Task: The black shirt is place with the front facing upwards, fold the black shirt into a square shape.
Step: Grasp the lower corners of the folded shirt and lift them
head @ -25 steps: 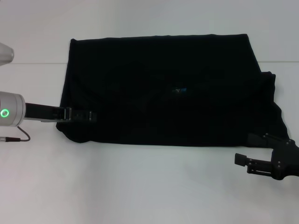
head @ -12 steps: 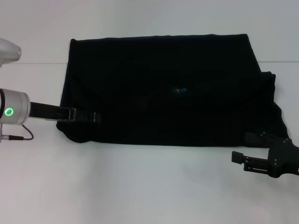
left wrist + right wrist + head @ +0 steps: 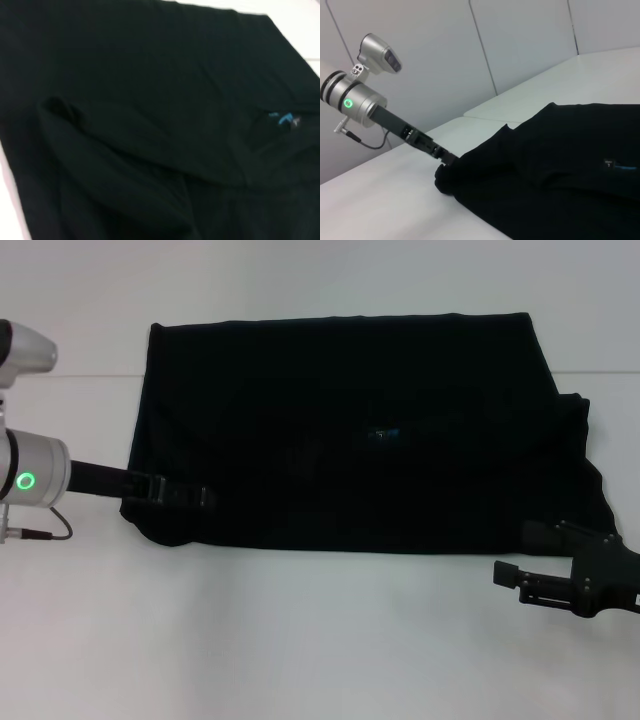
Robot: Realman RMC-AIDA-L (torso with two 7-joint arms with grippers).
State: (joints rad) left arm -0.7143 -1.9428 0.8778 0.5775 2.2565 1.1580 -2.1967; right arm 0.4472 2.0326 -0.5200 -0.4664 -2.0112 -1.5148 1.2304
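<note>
The black shirt (image 3: 350, 390) lies spread on the white table (image 3: 300, 640), plain black side up, with folds along its left and right sides. Its small blue neck label (image 3: 383, 432) shows near the middle, and also in the left wrist view (image 3: 285, 118). My left gripper (image 3: 205, 497) reaches in over the shirt's lower left edge; in the right wrist view the left gripper (image 3: 445, 156) meets a bunched fold of the shirt (image 3: 560, 150). My right gripper (image 3: 520, 555) hovers open at the shirt's lower right corner, holding nothing. Cloth (image 3: 150, 100) fills the left wrist view.
Bare white tabletop (image 3: 300, 640) stretches in front of the shirt. A white wall (image 3: 520, 40) with panel seams stands behind the table. A thin cable (image 3: 40, 536) hangs from the left arm.
The left arm has slid a little to the right and toward the front over the shirt's edge. The right gripper has drifted slightly left. The shirt has not visibly shifted.
</note>
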